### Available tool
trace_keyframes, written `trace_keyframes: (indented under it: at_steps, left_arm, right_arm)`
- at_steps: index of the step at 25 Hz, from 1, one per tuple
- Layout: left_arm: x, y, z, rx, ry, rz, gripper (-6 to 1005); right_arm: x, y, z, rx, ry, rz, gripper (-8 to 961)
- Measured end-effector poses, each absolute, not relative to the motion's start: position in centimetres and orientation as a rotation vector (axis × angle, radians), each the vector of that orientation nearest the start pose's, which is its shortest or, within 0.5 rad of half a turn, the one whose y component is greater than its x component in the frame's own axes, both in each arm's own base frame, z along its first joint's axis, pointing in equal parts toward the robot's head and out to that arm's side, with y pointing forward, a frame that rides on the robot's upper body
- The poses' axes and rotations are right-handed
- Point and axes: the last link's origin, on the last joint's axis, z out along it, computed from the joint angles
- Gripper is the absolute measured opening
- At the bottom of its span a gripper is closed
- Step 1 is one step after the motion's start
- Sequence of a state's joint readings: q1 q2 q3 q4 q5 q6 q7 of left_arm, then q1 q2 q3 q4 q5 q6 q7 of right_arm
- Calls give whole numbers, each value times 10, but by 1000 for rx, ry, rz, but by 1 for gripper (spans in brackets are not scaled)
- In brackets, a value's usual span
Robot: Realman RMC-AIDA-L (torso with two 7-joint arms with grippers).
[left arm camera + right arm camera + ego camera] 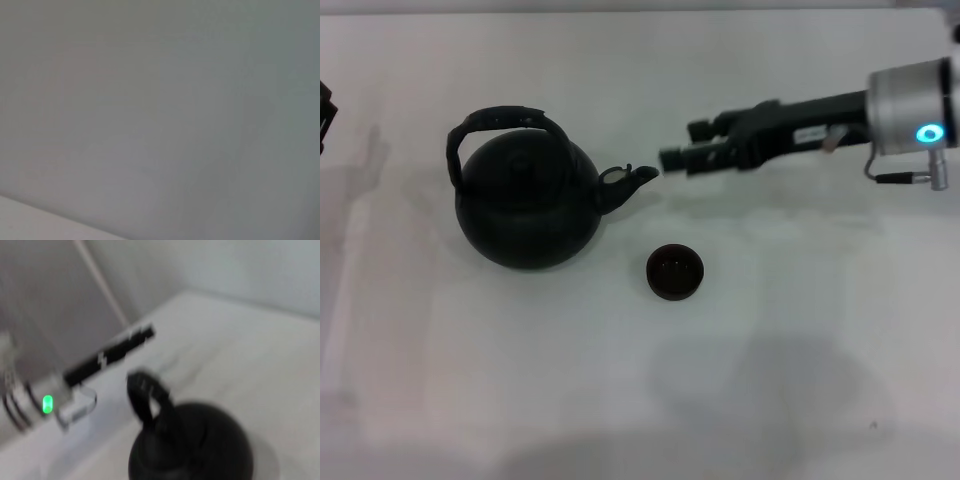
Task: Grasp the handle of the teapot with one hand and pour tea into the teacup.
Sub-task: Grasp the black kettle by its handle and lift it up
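The matte black teapot [530, 205] stands on the white table, left of centre, with its spout pointing right. Its arched handle [505, 118] stands upright over the lid. The small dark teacup [675, 272] sits to the lower right of the spout, apart from the pot. My right gripper [682, 143] reaches in from the right, open and empty, just right of the spout tip and above table level. The right wrist view shows the teapot [200, 450] and its handle [147, 395] below. My left gripper [325, 110] is parked at the far left edge.
The white table [800, 330] carries nothing else in view. The right wrist view shows my left arm [47, 404] with a green light beyond the teapot. The left wrist view shows only a plain pale surface.
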State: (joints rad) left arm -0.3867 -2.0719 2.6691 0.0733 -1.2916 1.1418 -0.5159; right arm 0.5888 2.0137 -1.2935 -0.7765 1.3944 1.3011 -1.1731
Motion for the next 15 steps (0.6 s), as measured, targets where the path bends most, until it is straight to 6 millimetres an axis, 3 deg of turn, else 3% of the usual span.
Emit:
trace_keyframes:
  at_steps: [8,11,15]
  left_arm:
    - [-373,300,3,-1415,-880,-839,847]
    - [-372,299,4,-1414,-868,-852,846]
    - [-367,297,4,-1437,-842,-881,846]
  right_arm:
    - [243,367,-3,-2408,1159,1015,837]
    - [255,365,-1,-2290,1009,1099,837]
    - [277,361,4,-2112,706,1051,837]
